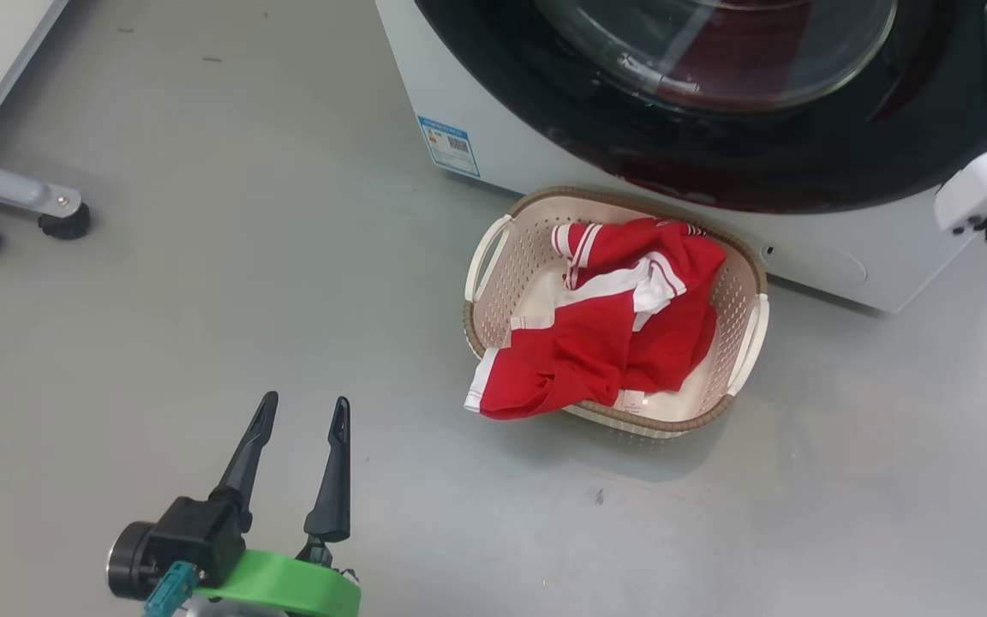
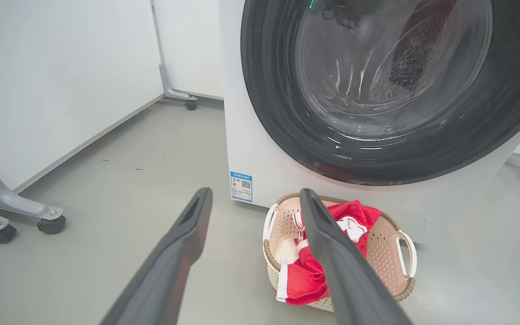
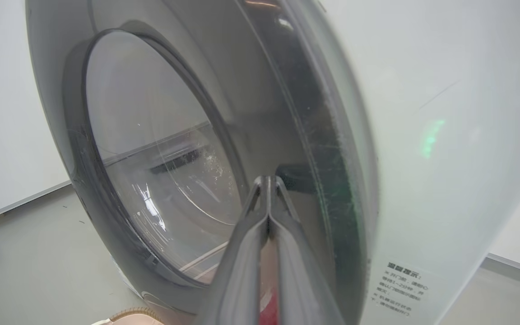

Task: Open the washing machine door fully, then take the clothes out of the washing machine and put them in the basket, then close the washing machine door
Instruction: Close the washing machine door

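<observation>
On the grey floor (image 1: 202,300) just in front of the washing machine (image 1: 511,146), the clothes (image 1: 613,334) lie bundled in the basket (image 1: 517,266). One red-and-white corner hangs over the rim on the side away from the machine. The basket stands below the washing machine door (image 1: 716,86), near the blue label (image 1: 449,146).

From the head view the door's black rim and glass bowl lie against the white front. The left wrist view shows the glass with reflections on it. From the right wrist view the door is seen almost edge-on, beside a printed text sticker (image 3: 400,289) on the white panel. No view shows whether the door is latched.

That same view has the right gripper (image 3: 267,180) with its two fingers pressed together and holding nothing. Its tips are at the door's dark rim, and contact cannot be told. The left gripper (image 1: 305,399) hovers over bare floor, well apart from the basket, fingers spread and empty. Grey wheeled legs (image 1: 56,206) stand off to the left.
</observation>
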Available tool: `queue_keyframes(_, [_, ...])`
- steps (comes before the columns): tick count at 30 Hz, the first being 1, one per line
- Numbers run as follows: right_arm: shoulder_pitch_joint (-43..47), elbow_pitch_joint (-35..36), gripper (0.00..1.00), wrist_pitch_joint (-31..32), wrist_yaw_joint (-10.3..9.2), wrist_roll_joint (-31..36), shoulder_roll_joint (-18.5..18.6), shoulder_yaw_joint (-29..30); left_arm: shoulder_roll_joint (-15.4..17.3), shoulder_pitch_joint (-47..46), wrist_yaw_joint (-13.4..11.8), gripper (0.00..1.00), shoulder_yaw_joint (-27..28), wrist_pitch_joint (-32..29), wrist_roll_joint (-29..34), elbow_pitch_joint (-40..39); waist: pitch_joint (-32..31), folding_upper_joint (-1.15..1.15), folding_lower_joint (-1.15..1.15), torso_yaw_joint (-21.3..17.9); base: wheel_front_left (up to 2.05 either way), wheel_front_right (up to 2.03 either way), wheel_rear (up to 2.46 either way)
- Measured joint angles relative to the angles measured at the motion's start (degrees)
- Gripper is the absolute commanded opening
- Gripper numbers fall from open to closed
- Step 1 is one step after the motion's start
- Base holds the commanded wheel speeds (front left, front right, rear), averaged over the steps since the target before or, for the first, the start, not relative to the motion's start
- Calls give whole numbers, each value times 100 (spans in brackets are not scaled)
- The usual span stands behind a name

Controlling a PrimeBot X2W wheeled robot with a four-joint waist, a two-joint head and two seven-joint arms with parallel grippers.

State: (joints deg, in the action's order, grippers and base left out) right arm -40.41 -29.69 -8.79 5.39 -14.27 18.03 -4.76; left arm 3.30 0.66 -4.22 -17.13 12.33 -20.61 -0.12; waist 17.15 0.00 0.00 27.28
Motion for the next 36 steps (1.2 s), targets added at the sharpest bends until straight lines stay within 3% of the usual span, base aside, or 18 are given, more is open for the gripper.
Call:
queue_keyframes(15, [-725,-357,0,-113,4,46,111,37,-60,-280,7,100,-80,93,-148,181,387,0,0,85,0,0,0])
queue_keyframes(36, [-557,-967,0,-422,60,37,-114,-310,-74,-450,-5,100,-41,188,-144,485,215,0,0,-100,0,0,0])
